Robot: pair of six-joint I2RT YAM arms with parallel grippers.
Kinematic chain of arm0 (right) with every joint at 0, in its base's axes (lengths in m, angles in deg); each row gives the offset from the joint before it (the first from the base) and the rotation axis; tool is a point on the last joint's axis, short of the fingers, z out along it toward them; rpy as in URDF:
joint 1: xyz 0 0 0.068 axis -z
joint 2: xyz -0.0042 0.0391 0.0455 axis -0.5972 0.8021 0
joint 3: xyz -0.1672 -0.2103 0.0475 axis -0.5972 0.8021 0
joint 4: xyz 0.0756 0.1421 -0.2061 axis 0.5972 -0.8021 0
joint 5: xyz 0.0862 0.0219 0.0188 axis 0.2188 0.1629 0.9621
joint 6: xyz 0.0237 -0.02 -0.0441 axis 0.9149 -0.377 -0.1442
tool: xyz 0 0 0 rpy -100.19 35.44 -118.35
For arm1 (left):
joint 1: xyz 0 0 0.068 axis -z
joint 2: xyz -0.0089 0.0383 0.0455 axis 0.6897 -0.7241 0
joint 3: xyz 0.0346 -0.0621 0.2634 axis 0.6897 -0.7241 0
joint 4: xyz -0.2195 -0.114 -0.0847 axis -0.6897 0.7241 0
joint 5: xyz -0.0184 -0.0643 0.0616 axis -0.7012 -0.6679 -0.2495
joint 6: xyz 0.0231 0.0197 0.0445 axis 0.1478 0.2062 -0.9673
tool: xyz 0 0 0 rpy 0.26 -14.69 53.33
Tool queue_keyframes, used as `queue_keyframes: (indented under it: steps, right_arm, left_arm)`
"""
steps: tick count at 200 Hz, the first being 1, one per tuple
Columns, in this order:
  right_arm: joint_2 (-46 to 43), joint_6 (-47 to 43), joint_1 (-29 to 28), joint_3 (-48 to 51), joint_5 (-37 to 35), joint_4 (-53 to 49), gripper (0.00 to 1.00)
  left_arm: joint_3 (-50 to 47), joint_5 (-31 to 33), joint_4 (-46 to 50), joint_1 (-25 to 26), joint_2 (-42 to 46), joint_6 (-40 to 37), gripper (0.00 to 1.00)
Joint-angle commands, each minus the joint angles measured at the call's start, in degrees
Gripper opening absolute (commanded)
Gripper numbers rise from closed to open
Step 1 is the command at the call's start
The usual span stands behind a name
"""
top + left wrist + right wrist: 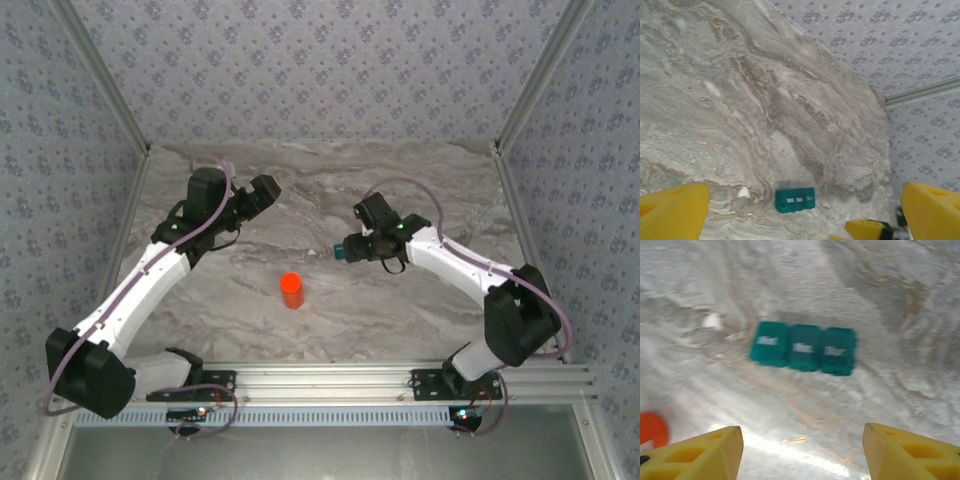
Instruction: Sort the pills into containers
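Right of centre, our right gripper (801, 435) hovers empty, jaws apart, facing the teal containers (803, 348) — a white patch of marble shows nearby. Our left gripper (266, 190) gapes wide; next, we judge, our right goes to the orange bottle.

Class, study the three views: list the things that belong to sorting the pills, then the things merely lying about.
Belong to the job:
teal pill box
orange bottle, upright, apart from the box

Lying about:
nothing
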Motion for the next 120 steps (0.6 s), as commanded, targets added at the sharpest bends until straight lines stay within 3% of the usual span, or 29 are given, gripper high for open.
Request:
queue_keyframes:
  steps: [1,57,120]
  right_arm:
    - [-1.68,1.41,-4.47,-3.53,0.53,-4.51,0.67]
    - [1.21,1.13,-17.01,-15.19,-1.38,-10.60,0.72]
    - [14.71,-0.03,-21.94,-26.94,-1.42,-14.58,0.77]
  left_arm:
    - [-1.72,1.07,1.53,-1.90,0.25,-2.15,0.98]
    - [-8.30,-1.73,-0.46,-11.22,-0.51,-3.42,0.98]
    - [-13.44,-4.66,-2.36,-17.66,-0.30,-4.36,0.98]
